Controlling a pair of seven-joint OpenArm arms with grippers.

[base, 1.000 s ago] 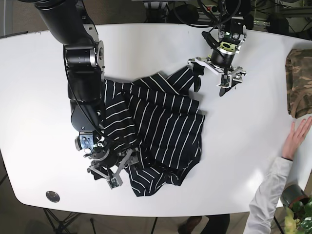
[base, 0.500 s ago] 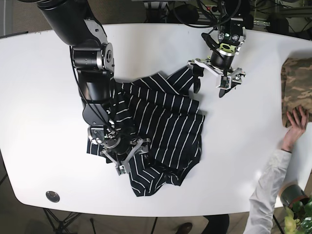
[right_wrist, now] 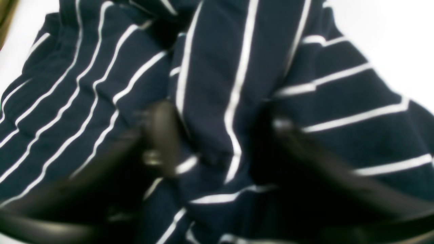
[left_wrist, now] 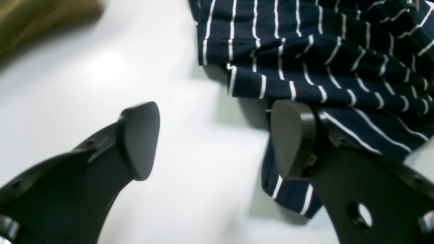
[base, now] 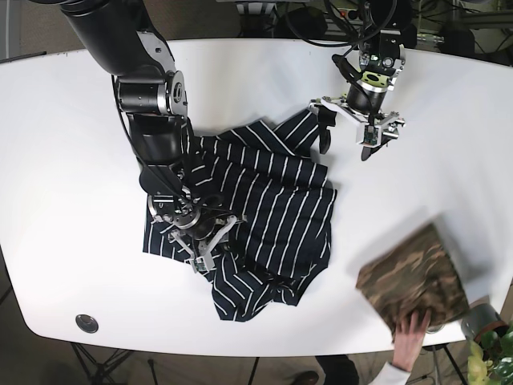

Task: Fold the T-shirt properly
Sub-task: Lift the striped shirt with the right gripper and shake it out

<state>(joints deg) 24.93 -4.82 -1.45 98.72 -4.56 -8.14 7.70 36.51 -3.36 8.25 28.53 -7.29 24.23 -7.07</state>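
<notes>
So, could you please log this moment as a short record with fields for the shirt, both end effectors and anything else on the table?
shirt: navy striped T-shirt, crumpled, unfolded, mid-table
left end effector: open, hovering at the shirt's upper sleeve edge, holding nothing
right end effector: over the shirt's lower left, fingers astride a fabric ridge; grasp unclear, view blurred
other: camouflage garment at lower right, a person's hand on it
table: white

A navy T-shirt [base: 264, 212] with thin white stripes lies on a plain white table [base: 64, 144]. Both grippers, left [base: 349, 128] and right [base: 202, 241], are black. A green-and-brown camouflage cloth [base: 413, 281] sits at one corner.
</notes>
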